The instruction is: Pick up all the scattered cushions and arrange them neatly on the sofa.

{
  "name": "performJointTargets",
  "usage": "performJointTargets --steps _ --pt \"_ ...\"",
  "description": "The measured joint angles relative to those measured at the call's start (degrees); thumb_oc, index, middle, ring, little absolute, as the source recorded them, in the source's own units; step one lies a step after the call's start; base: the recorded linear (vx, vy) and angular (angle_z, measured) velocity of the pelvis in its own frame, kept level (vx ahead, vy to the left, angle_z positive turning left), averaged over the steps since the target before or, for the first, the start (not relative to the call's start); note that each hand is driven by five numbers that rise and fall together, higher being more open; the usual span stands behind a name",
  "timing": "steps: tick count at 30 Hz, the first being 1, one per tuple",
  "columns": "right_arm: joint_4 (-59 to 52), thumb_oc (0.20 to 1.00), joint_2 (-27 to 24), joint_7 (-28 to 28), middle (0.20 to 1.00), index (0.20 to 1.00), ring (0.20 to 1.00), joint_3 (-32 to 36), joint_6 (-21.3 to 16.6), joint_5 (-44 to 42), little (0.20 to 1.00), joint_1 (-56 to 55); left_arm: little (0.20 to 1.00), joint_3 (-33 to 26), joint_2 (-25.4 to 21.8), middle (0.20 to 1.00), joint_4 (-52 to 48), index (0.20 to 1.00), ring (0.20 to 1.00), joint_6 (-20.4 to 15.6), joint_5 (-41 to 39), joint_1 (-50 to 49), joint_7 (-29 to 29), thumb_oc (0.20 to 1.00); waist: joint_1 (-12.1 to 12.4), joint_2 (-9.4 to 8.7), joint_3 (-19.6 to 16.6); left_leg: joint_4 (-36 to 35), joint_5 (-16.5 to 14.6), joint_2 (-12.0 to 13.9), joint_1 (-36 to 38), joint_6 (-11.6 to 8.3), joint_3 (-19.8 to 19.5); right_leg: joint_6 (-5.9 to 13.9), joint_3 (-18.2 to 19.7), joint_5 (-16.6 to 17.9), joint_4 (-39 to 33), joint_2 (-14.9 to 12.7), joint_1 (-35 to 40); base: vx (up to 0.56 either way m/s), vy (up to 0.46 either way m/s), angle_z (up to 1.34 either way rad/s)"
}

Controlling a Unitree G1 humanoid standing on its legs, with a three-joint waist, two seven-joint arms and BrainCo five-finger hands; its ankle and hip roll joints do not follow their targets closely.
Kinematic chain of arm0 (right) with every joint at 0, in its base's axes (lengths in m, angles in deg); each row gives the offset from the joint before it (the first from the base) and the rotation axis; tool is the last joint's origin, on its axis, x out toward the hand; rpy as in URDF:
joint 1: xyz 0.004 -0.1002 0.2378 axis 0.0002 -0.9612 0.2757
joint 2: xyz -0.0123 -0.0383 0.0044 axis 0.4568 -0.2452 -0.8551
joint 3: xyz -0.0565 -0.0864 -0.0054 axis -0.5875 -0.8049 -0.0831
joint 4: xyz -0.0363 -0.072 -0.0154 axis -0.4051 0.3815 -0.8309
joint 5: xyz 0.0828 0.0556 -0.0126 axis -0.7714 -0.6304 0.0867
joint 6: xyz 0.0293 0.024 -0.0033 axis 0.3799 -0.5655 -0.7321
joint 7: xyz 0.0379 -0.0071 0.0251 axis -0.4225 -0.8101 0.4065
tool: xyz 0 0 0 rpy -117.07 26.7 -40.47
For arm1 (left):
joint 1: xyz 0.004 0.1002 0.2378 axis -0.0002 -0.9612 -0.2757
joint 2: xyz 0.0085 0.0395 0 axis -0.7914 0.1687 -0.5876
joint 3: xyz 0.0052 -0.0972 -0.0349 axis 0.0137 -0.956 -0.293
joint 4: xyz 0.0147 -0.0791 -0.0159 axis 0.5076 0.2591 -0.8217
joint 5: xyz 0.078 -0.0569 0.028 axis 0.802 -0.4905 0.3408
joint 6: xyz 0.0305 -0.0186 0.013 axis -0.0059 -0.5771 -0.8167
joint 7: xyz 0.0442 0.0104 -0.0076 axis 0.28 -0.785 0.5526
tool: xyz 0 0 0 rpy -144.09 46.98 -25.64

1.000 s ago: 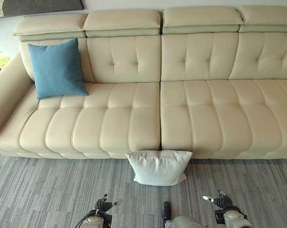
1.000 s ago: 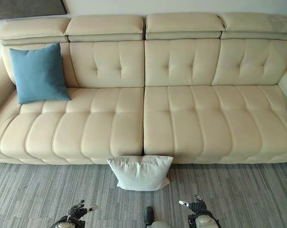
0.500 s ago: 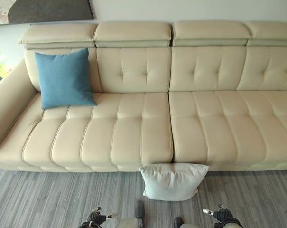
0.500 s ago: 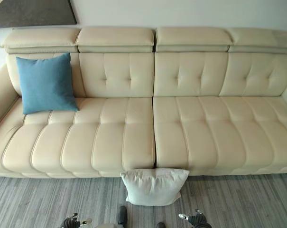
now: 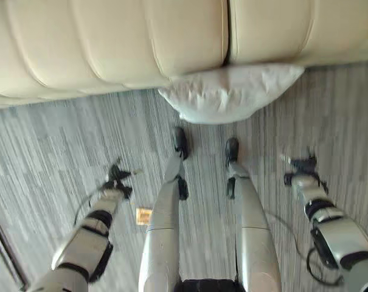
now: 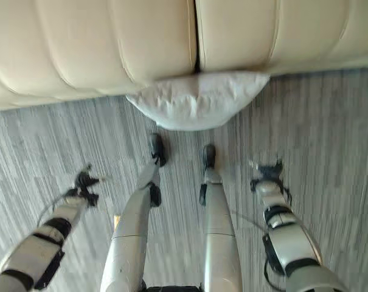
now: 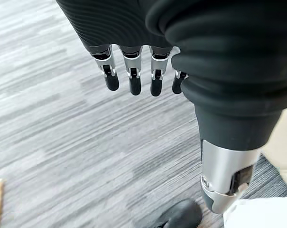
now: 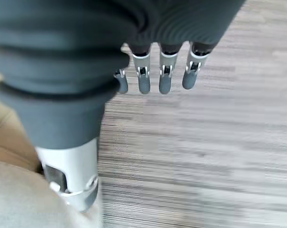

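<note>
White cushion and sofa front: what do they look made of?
Cushion: apparently soft woven fabric, matte, with fine wrinkles and a sagging shape. Sofa: smooth cream leather or imitation leather, slight sheen, padded channels with stitched seams; which one is unclear.

A plump, square, off-white fabric cushion (image 5: 231,92) lies on the grey striped carpet (image 5: 56,152) in front of me, its back edge touching the base of my cream leather sofa (image 5: 111,42), right below the seam between two seat sections. It leans tilted against the sofa front, its surface faintly creased, corners spread to either side. The sofa's padded seat panels run in smooth vertical channels above it, and the cushion sits just beside the sofa, not on it
</note>
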Motion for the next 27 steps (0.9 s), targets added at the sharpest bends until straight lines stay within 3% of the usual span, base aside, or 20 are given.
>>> performJointTargets --steps 1,2,3,5,6,7,9,12,13,14,15,19,23,27 --pt "-1.10 1.000 0.00 1.59 1.000 1.000 1.000 -1.18 -0.78 -0.66 1.000 1.79 1.000 1.47 -1.11 1.000 -1.30 1.000 1.000 -0.87 0.02 4.52 -1.32 1.000 -0.17 -0.17 -0.04 0.14 0.17 -0.08 -0.50 -0.21 -0.05 -0.16 0.01 -0.07 0.40 -0.20 -0.73 0.15 -0.002 0.00" --pt "-8.34 1.000 -0.02 5.74 1.000 1.000 1.000 -1.45 -2.16 -2.14 1.000 3.07 1.000 5.13 -3.13 1.000 -7.26 1.000 1.000 -1.07 -0.23 7.54 -4.31 1.000 -0.12 -0.63 -0.07 3.25 -1.81 -0.53 -3.37 -1.05 -0.63 -0.06 -0.02 -2.33 3.25 -1.24 -3.57 0.19 0.009 0.08" --pt "-18.59 1.000 -0.78 10.21 1.000 1.000 1.000 -0.43 -5.78 -2.91 1.000 7.44 1.000 6.96 -4.93 1.000 -11.12 1.000 1.000 -3.03 -0.20 13.58 -7.80 1.000 -0.20 -0.85 -0.24 10.61 -3.60 -0.43 -12.35 -0.18 -1.18 -0.12 -0.39 -3.13 9.65 -1.45 -12.00 0.09 0.023 0.11" --pt "-21.04 1.000 0.63 13.19 1.000 1.000 1.000 -0.77 -9.28 -3.80 1.000 17.06 1.000 7.15 -3.70 1.000 -11.14 1.000 1.000 -3.87 -0.74 23.11 -10.40 1.000 -0.81 -1.05 0.11 17.42 -3.72 -0.36 -21.59 0.15 -1.59 -0.87 0.58 -3.92 16.31 -1.23 -20.90 0.04 0.005 0.07" --pt "-17.65 1.000 2.00 13.88 1.000 1.000 1.000 -3.31 -9.96 -5.37 1.000 20.87 1.000 9.63 -0.95 1.000 -9.51 1.000 1.000 -3.91 -2.52 26.62 -10.34 1.000 -1.04 -1.07 0.12 21.27 -4.77 -0.33 -24.84 1.37 -2.38 -0.85 0.05 -5.19 19.77 -1.21 -23.42 0.03 -0.047 0.13" --pt "-16.31 1.000 2.84 13.91 1.000 1.000 1.000 -4.67 -10.59 -6.25 1.000 22.15 1.000 10.71 1.05 1.000 -9.68 1.000 1.000 -4.15 -2.56 27.63 -10.30 1.000 -1.17 -1.13 0.10 22.14 -5.27 -0.35 -25.51 1.59 -2.79 -1.91 -0.58 -6.27 20.77 -1.44 -23.84 0.01 -0.056 0.21" --pt "-16.91 1.000 3.85 13.29 1.000 1.000 1.000 -7.57 -11.27 -9.18 1.000 23.24 1.000 11.17 4.56 1.000 -12.08 1.000 1.000 -4.24 -5.11 28.97 -10.77 1.000 -1.03 -1.29 -0.01 19.12 -4.61 -0.65 -24.68 0.97 -3.31 -1.57 -1.06 -5.56 19.22 -1.44 -23.48 0.01 -0.057 0.15" --pt "-17.47 1.000 3.77 10.49 1.000 1.000 1.000 -10.56 -13.02 -11.40 1.000 22.13 1.000 11.09 5.24 1.000 -13.24 1.000 1.000 -5.15 -9.44 27.44 -10.00 1.000 -1.30 -1.36 -0.05 15.44 -2.65 -0.90 -23.45 0.27 -5.12 -1.82 -2.70 -4.89 17.43 -1.54 -22.36 0.02 -0.060 0.10" --pt "-17.60 1.000 4.32 8.94 1.000 1.000 1.000 -10.04 -13.60 -13.91 1.000 22.59 0.890 11.11 6.78 0.890 -13.68 0.890 0.890 -5.40 -12.47 27.91 -9.07 0.890 -1.28 -1.38 -0.10 13.87 -1.67 -1.06 -23.14 0.16 -5.84 -2.20 -3.65 -4.88 16.75 -1.46 -22.16 0.02 -0.045 0.19" --pt "-17.56 0.715 4.69 8.35 0.715 0.715 0.715 -9.64 -14.28 -15.74 0.715 22.92 0.313 11.02 8.68 0.313 -13.65 0.313 0.313 -5.51 -14.19 28.31 -8.59 0.313 -1.26 -1.41 -0.12 13.00 -0.94 -1.12 -22.97 0.09 -6.33 -2.33 -4.11 -4.85 16.38 -1.57 -22.14 0.00 -0.030 0.16" --pt "-17.57 0.200 5.66 5.96 0.200 0.200 0.200 -7.69 -15.59 -18.80 0.200 22.78 0.200 10.65 10.17 0.200 -13.57 0.200 0.200 -5.87 -17.02 28.13 -6.92 0.200 -1.35 -1.45 -0.14 11.86 -0.32 -1.06 -22.67 -0.06 -6.89 -2.63 -4.81 -4.66 15.58 -1.69 -21.80 0.01 -0.023 0.14" --pt "-17.92 0.200 10.29 -4.45 0.200 0.200 0.200 3.09 -19.82 -35.19 0.200 19.83 0.200 3.22 15.37 0.200 -13.91 0.200 0.200 -6.74 -32.21 24.50 -1.13 0.200 -1.51 -1.58 -0.42 7.14 0.57 -1.21 -19.45 -0.14 -6.99 -2.89 -5.33 -4.37 12.40 -1.88 -19.35 0.00 -0.006 0.06" --pt "-18.54 0.200 11.32 -10.50 0.200 0.200 0.200 3.18 -22.51 -45.39 0.200 16.06 0.200 3.52 15.44 0.200 -17.33 0.200 0.200 -6.47 -38.86 19.18 2.71 0.200 -1.68 -1.57 -0.46 4.62 1.82 -1.21 -15.20 0.59 -6.89 -2.80 -5.48 -4.05 10.48 -1.90 -15.27 0.00 0.001 -0.02" --pt "-22.71 0.200 11.89 -11.53 0.200 0.200 0.200 3.17 -24.12 -47.18 0.200 9.00 0.200 4.26 15.46 0.200 -23.65 0.200 0.200 -6.94 -40.46 13.13 3.85 0.200 -1.67 -1.57 -2.51 0.41 3.46 -1.44 -8.23 0.67 -6.84 -2.47 -5.49 -4.29 7.98 -1.92 -9.02 -0.03 -0.006 0.03"
